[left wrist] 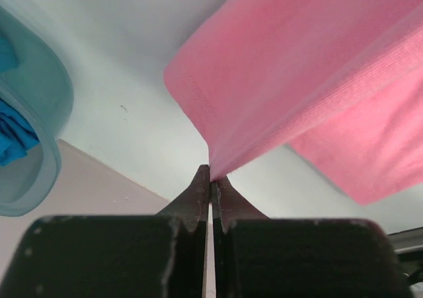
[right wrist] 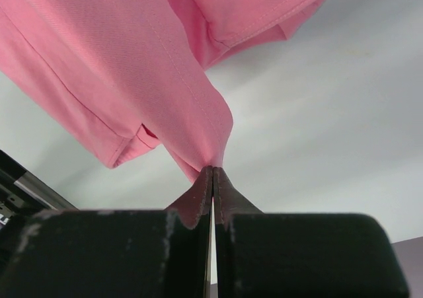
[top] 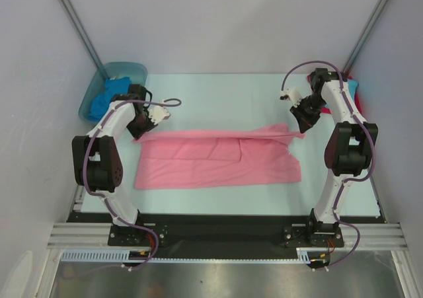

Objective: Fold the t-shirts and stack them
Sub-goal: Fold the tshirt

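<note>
pink t-shirt (top: 218, 162): light, limp, likely to sag | I see left gripper (left wrist: 210, 174) and right gripper (right wrist: 213, 169) each pinching its far edge | corners grip best

Far strip of counter (top: 225, 96) is bare, open for passage side to side; near strip in front of pink shirt (top: 218, 166) also bare, narrower. Shirt covers mid counter; its far edge is lifted btwn left pincer (top: 141, 131) & right pincer (top: 301, 126), both clamped on it, barring the way across. Tub (top: 122, 65) blocks far-left corner; shirt pile (top: 357, 93) fills far-right corner; walls (top: 39, 126) close both sides.
</note>
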You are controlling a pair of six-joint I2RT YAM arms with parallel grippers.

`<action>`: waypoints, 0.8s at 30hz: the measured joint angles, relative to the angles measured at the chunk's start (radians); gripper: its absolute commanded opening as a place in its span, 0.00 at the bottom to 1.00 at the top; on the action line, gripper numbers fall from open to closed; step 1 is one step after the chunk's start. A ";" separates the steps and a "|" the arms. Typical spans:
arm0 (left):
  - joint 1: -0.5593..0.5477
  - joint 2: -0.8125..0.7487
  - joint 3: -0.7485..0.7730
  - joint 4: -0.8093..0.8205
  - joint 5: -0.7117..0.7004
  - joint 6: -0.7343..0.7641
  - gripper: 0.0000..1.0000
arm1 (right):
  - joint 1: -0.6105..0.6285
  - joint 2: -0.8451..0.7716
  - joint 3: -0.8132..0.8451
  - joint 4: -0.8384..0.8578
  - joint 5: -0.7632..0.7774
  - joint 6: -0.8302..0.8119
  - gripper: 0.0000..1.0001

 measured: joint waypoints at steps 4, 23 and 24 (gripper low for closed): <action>0.000 0.000 0.010 -0.028 0.012 0.008 0.00 | 0.001 0.001 -0.001 0.000 0.019 -0.019 0.00; 0.003 0.030 0.012 -0.120 0.034 0.042 0.00 | 0.040 0.001 -0.124 0.000 0.083 -0.058 0.00; 0.004 0.033 0.012 -0.121 0.034 0.043 0.00 | 0.042 0.001 -0.128 0.000 0.085 -0.059 0.00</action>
